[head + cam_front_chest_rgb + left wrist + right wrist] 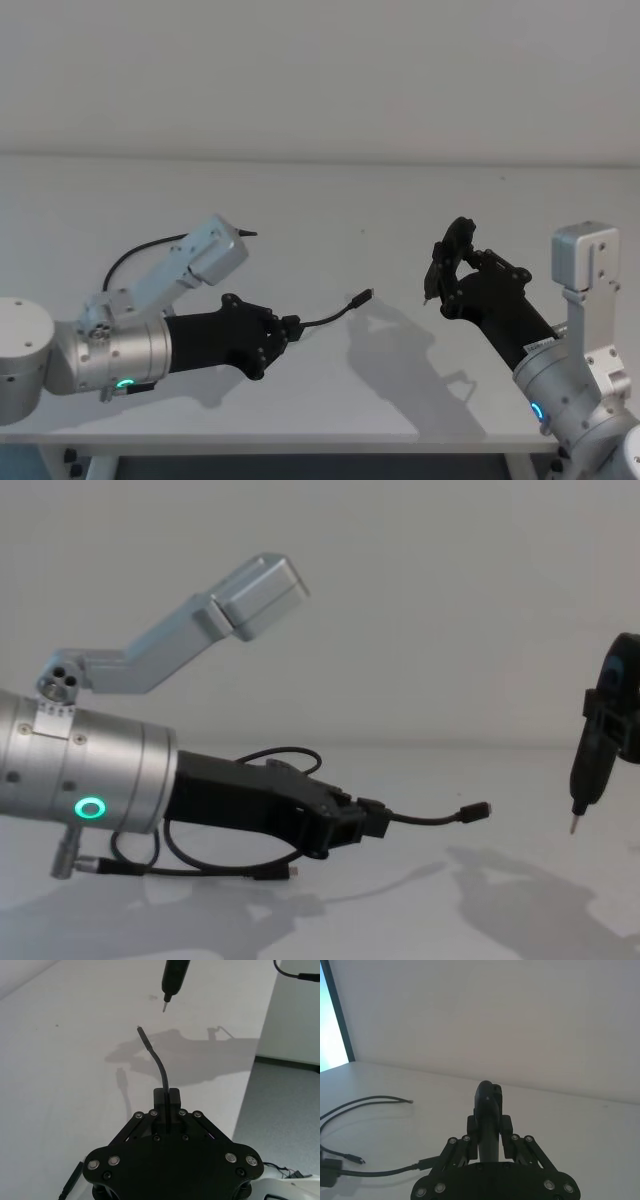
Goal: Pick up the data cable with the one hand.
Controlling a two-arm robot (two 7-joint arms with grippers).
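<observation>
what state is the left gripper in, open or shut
Shut on the data cable: the left gripper clamps the cord, whose plug end juts out ahead, off the table.

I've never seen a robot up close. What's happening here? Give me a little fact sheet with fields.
left hand: shut on the data cable, close to one plug end
held end: pokes out past the hand, above the table
rest of cable: trails back in loops by the left arm
right hand: raised on the right, shut on a black pointed tool, tip down
task status: cable gripped by one hand
</observation>
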